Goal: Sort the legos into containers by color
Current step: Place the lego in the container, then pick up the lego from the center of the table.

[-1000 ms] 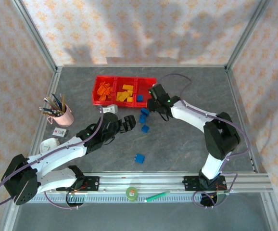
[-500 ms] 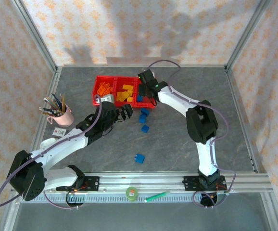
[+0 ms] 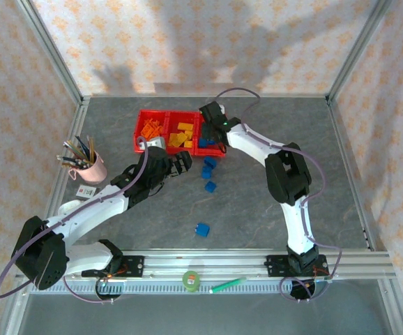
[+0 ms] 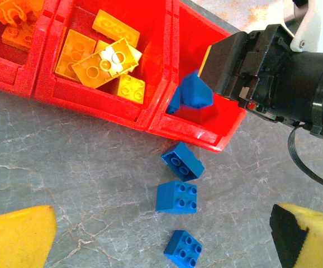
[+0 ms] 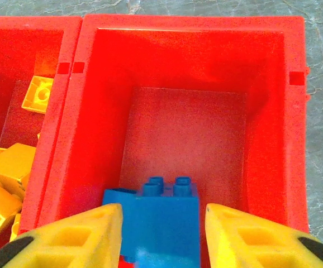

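Three joined red bins (image 3: 165, 114) stand at the back of the table. Orange bricks (image 3: 151, 129) fill the left bin, and yellow bricks (image 4: 103, 61) lie in the middle one. My right gripper (image 5: 163, 209) hovers over the right bin (image 5: 186, 84), open. A blue brick (image 5: 157, 237) sits between its fingers with a gap on the right side; the same brick (image 4: 190, 92) appears at the bin's near wall. My left gripper (image 4: 162, 215) is open and empty above three loose blue bricks (image 4: 176, 196). One more blue brick (image 3: 202, 229) lies nearer the arm bases.
A pink cup of pencils (image 3: 90, 166) stands at the left, with a small card (image 3: 86, 191) and a white piece (image 3: 71, 209) close by. A green tape roll (image 3: 190, 280) and a green pen (image 3: 228, 284) rest on the front rail.
My right arm has swung from the loose blue bricks up to the right bin, carrying a blue brick. My left gripper has shifted slightly toward the bins.
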### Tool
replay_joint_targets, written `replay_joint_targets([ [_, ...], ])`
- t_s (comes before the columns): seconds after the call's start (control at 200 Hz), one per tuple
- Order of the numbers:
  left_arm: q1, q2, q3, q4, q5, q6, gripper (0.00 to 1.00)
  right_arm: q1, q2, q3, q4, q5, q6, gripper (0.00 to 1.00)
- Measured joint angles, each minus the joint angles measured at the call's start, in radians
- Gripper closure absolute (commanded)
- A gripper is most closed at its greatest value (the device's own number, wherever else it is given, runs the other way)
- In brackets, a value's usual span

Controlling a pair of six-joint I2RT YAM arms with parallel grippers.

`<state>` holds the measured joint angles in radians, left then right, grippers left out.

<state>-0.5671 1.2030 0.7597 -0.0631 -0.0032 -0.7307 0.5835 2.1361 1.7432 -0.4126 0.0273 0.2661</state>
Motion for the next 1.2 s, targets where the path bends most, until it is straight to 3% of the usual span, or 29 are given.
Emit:
replay_joint_targets([
  [0.24, 0.005, -0.001, 0.006, 0.0, 0.007, 0.0, 0.01, 0.0, -0.041, -0.021, -0.007, -0.005, -0.005, 0.47],
  [0.47, 0.005, -0.036, 0.0, 0.0, 0.035, -0.001, 0.01, 0.014, -0.221, -0.203, 0.02, -0.024, 0.002, 0.4],
  [0.921, -0.049, -0.209, -0.15, -0.002, 0.054, -0.05, 0.01, 0.197, -0.388, -0.592, 0.059, 0.003, 0.014, 0.28],
  [1.201, -0.102, -0.215, -0.199, -0.002, 0.044, -0.1, 0.01, 0.233, -0.388, -0.659, 0.087, -0.001, 0.001, 0.29],
])
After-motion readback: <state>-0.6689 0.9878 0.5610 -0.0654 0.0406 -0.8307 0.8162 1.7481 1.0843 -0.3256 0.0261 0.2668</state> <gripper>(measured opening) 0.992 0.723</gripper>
